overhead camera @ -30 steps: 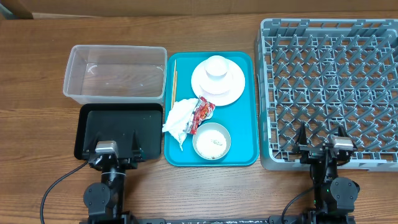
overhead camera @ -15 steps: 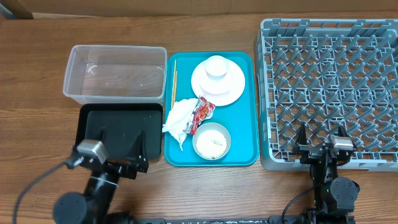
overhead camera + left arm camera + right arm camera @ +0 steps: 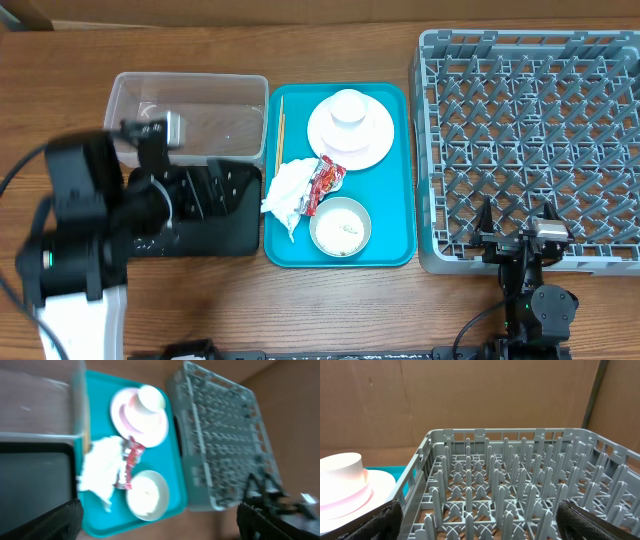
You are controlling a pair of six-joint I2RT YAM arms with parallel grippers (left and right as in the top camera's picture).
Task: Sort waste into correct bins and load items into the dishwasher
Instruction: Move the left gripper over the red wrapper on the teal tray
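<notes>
Left gripper (image 3: 205, 190) hovers, jaws wide, over the black tray (image 3: 240, 238), probably bound for the tissue (image 3: 287, 187) on the teal tray (image 3: 400, 200): pinch its high crumple, clear of the wrapper (image 3: 322, 183); right gripper (image 3: 515, 215) idles, jaws open.

Lab table (image 3: 330, 300) (cardboard backdrop (image 3: 470, 395))

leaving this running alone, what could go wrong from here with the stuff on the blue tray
The tissue and red wrapper lie touching, so a grab at one may drag the other along with it. The bowl has rice bits in it; tilting it early could spill them on the tray. The cup sits on the plate and could slide off if the plate goes first.
</notes>
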